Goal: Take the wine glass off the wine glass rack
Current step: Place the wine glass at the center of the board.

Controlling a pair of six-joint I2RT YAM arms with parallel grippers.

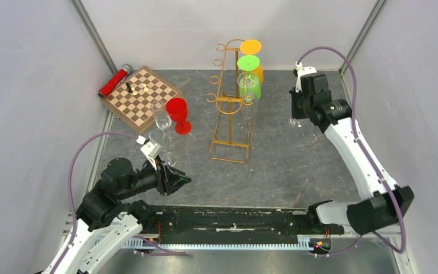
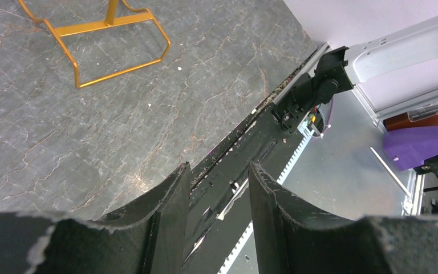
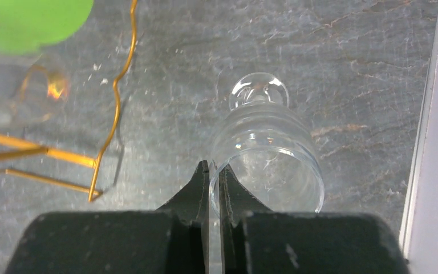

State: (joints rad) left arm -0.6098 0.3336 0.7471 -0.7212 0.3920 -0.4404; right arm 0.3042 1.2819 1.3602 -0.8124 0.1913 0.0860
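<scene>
At the lower left of the top view, the left gripper (image 1: 182,180) hangs high over the slate table (image 1: 296,171), jaws partly open and holding nothing, apparently parked out of the way. Further in, at the right, the right gripper (image 3: 213,168) pinches tight on the rim of a clear wine glass (image 3: 268,154). The glass is foot-down and well apart from the wine glass rack (image 1: 228,108) at centre, probably for setting down; whether its foot touches the table I cannot tell. A green glass (image 1: 250,64) and an orange glass (image 1: 251,48) hang on the rack's far hooks.

The dark, stone-patterned worktop (image 1: 296,165) carries a wooden chessboard (image 1: 142,98), a red goblet (image 1: 178,114) and the base of the gold wine glass rack (image 1: 228,101).
</scene>
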